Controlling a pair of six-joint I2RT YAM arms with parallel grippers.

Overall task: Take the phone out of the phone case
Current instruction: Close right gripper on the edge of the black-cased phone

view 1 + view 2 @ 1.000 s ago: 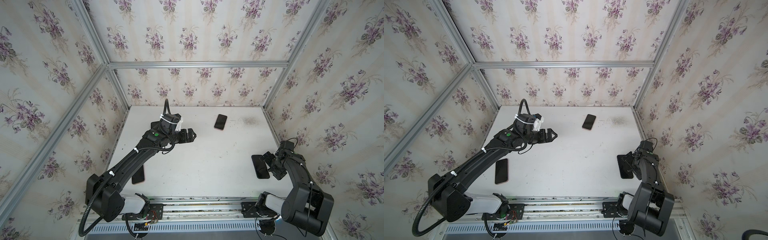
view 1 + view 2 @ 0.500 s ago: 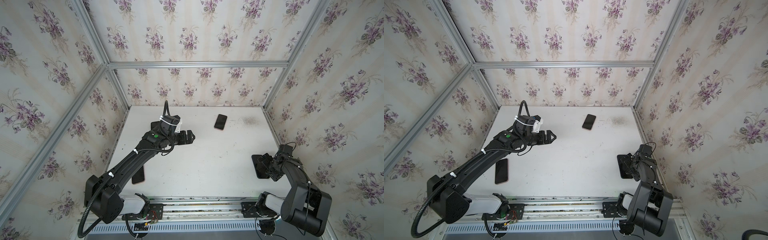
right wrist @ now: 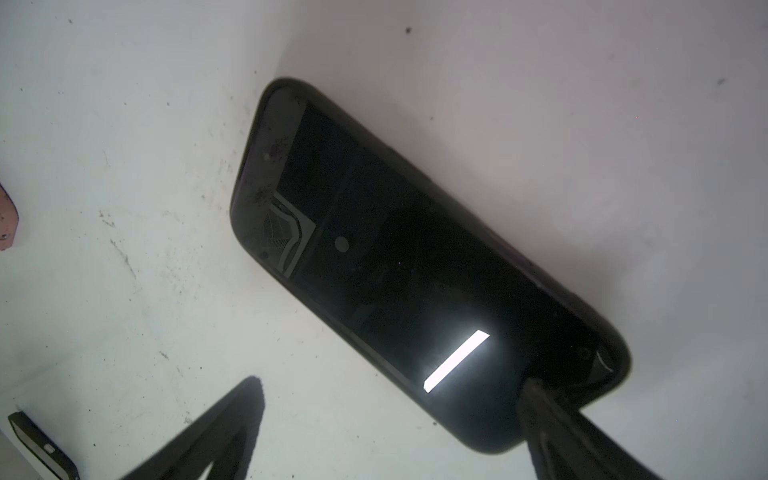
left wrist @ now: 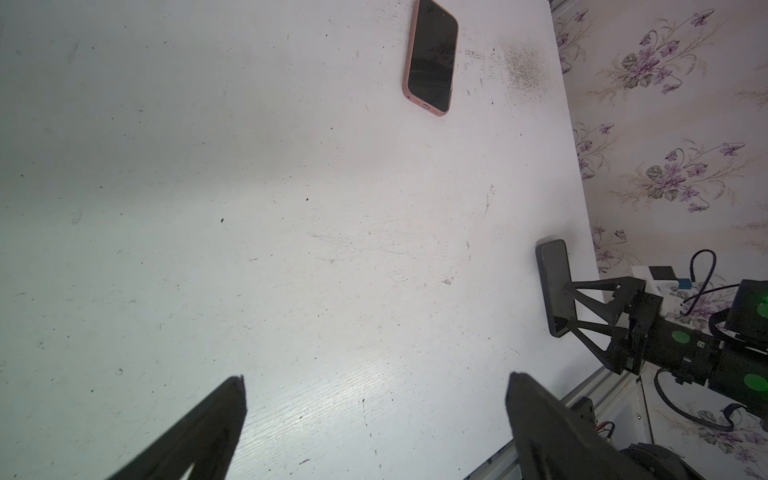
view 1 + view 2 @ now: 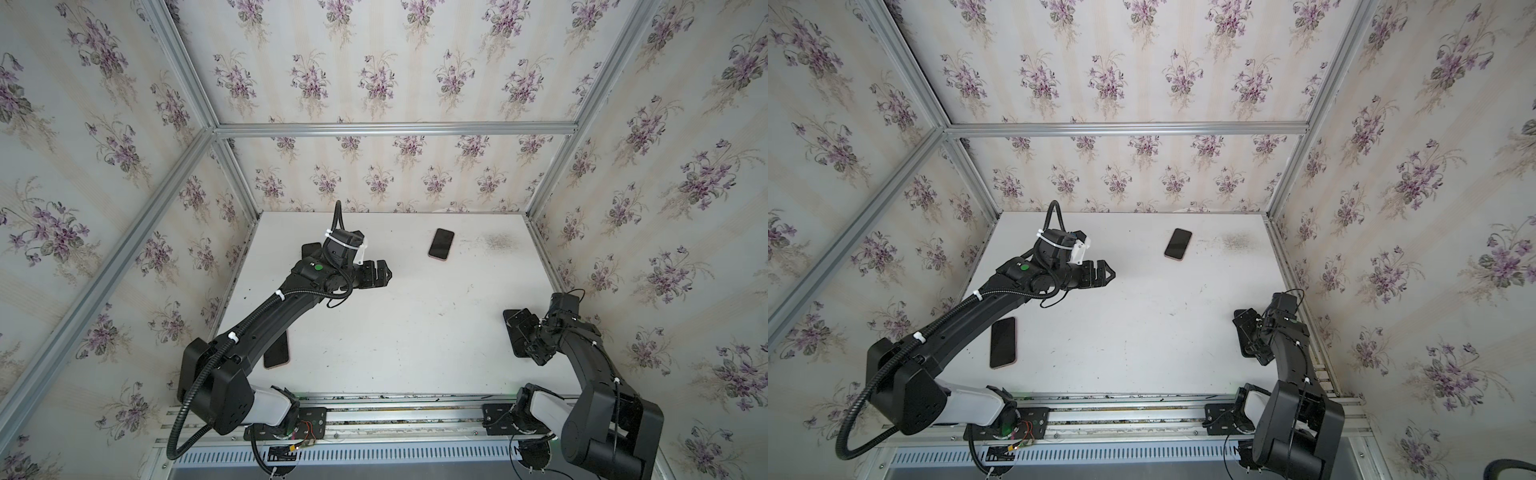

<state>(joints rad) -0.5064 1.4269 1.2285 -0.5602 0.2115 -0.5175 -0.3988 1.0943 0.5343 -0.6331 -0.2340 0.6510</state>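
The black phone in a dark case [image 3: 395, 257] lies flat, screen up, on the white bench [image 5: 415, 324] at about 4 o'clock, near the right edge. The right end effector [image 3: 392, 381] is spread wide over one end of it; one finger is at its corner and nothing is pinched. The left end effector [image 5: 384, 274], also spread and empty, hangs above the bench at 10 o'clock. A phone in a pink case [image 5: 441, 244] lies at 1 o'clock, and a second pink-cased phone [image 5: 1003, 341] at 8 o'clock.

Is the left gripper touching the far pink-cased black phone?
Apart. The left wrist view shows bare white table between the left gripper and the far pink-cased black phone.
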